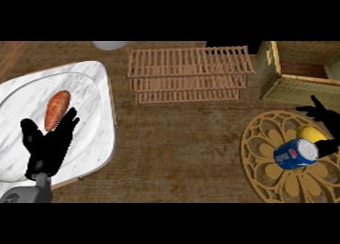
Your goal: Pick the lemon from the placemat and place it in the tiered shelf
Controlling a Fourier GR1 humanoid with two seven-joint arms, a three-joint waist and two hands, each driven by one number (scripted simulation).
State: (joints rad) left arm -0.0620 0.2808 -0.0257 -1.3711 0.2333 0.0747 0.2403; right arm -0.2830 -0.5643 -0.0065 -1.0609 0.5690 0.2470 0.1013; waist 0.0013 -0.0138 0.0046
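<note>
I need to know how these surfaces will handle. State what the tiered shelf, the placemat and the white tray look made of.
Tiered shelf: pale wood, matte, built of thin parallel slats with gaps. Placemat: tan-gold openwork petals over dark, possibly woven fibre; unclear. White tray: marble-looking, grey veins on a smooth white face, perhaps only a printed finish.

Left hand open, fingers straight and pointing up, resting at view's left; grey forearm enters at lower left. Right hand at right edge, partly cut off.
</note>
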